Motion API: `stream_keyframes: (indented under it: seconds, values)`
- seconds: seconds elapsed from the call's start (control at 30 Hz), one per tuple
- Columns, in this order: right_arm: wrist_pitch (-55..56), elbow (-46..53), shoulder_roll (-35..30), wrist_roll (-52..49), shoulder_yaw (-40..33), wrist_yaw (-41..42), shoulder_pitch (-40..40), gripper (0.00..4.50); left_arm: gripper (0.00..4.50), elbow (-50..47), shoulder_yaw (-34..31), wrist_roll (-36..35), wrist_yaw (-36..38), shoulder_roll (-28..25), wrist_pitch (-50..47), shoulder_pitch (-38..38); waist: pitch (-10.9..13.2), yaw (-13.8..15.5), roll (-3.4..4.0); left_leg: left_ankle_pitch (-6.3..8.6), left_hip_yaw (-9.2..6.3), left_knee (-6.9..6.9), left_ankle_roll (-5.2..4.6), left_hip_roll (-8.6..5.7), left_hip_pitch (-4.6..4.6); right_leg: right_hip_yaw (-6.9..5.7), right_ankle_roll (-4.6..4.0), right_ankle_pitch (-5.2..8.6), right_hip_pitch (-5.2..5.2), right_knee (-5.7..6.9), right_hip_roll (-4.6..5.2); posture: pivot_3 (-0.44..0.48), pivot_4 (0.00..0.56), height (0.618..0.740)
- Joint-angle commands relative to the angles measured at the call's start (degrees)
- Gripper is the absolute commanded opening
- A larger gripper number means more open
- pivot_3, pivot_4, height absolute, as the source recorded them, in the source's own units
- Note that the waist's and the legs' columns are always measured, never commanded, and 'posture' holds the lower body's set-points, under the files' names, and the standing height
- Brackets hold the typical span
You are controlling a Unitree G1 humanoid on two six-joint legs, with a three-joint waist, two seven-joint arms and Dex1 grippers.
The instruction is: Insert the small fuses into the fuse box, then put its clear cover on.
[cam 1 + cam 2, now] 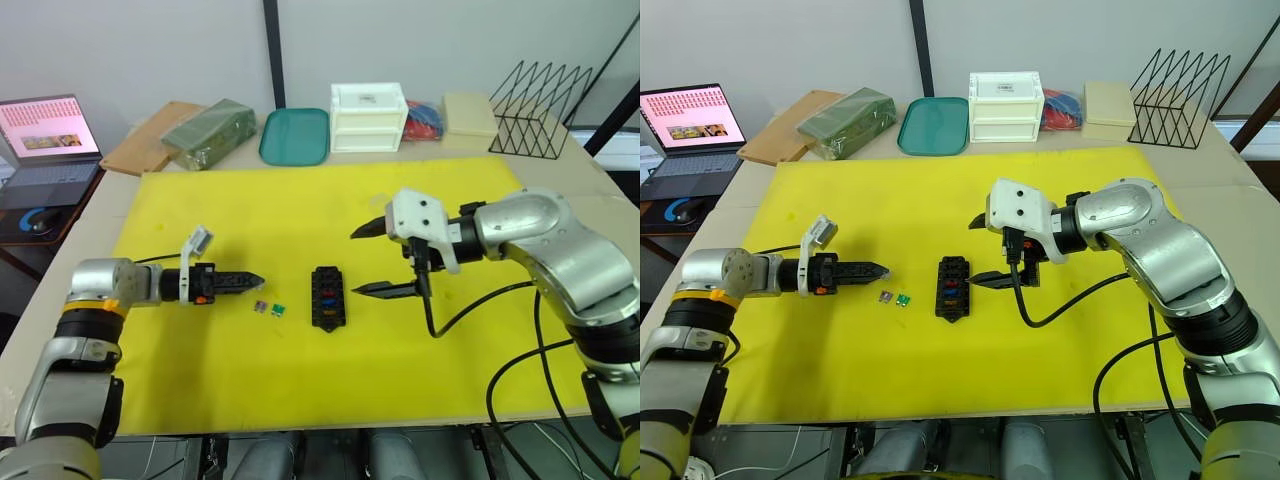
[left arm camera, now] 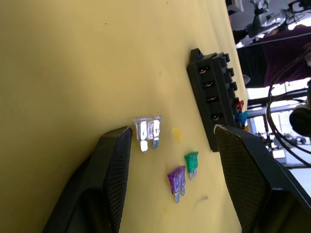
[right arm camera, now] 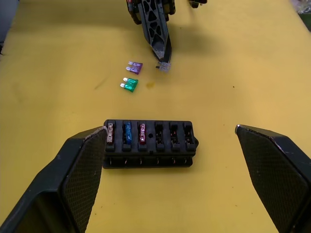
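Note:
The black fuse box [image 1: 327,298] lies in the middle of the yellow mat [image 1: 300,200]. It holds a tan, a blue and a red fuse [image 3: 142,133] in three slots at one end; the other slots [image 3: 173,136] are bare. A purple fuse [image 1: 261,306] and a green fuse [image 1: 277,308] lie loose just left of the box. A pale, near-colourless fuse [image 2: 147,130] lies on the mat between the tips of my left gripper [image 1: 255,280], which is open. My right gripper [image 1: 370,260] hangs open just right of the box. The clear cover is out of view.
Along the far edge stand a teal tray [image 1: 294,135], a white drawer box [image 1: 368,117], a green packet [image 1: 208,130], a wooden board [image 1: 145,140], a beige box [image 1: 470,112] and a black wire rack [image 1: 540,110]. A laptop [image 1: 45,150] sits far left. A black cable [image 1: 470,310] droops from the right arm.

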State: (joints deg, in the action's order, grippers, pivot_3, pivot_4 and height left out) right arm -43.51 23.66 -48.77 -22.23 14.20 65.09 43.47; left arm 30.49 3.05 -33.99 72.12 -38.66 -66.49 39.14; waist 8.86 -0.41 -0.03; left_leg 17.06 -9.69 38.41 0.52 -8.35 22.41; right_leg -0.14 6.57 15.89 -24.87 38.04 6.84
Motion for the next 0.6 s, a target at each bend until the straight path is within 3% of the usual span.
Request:
stream_keyframes:
  seconds: [0.03,0.17,0.27,0.37,0.6]
  values:
    - [-0.02,2.35,-0.04,-0.34,-0.64,-0.22,0.50,4.50,2.85,0.20,0.79,1.26,0.10,0.62,1.22,0.69,0.00,0.00,0.00,0.00,0.00,0.01,0.00,0.00,0.00,0.00,0.00,0.00,0.00,0.01,0.00,0.000,0.150,0.740]
    - [-0.18,2.63,0.07,-0.30,-0.55,-0.42,0.49,4.50,2.85,-0.71,1.82,2.09,1.16,0.68,2.17,-0.07,0.00,0.00,0.00,0.00,0.00,0.02,0.00,0.00,0.00,0.00,0.00,0.00,0.00,0.01,0.00,0.000,0.150,0.740]
    - [-0.28,2.82,0.03,-0.27,-0.48,-0.49,0.45,4.50,2.25,-0.35,2.00,2.80,1.02,0.75,2.75,-0.39,0.00,-0.04,0.00,0.00,0.00,0.02,0.00,0.00,0.00,0.00,0.00,0.00,0.00,0.01,0.00,0.000,0.150,0.740]
    - [-0.31,2.97,-0.05,-0.17,-0.39,-0.54,0.43,4.50,1.20,0.21,2.15,3.93,0.81,0.72,3.73,-0.71,0.00,-0.19,0.00,0.00,0.00,0.02,0.00,0.00,0.00,0.00,0.00,0.00,0.00,0.01,0.00,0.000,0.150,0.740]
    - [-0.06,2.85,0.27,-0.03,-0.05,-0.78,0.64,4.50,1.20,2.07,2.25,5.92,0.87,0.47,5.96,-1.24,0.00,-0.28,0.00,0.00,0.00,0.01,0.00,0.00,0.00,0.00,0.00,0.00,-0.01,0.01,-0.01,0.000,0.150,0.740]
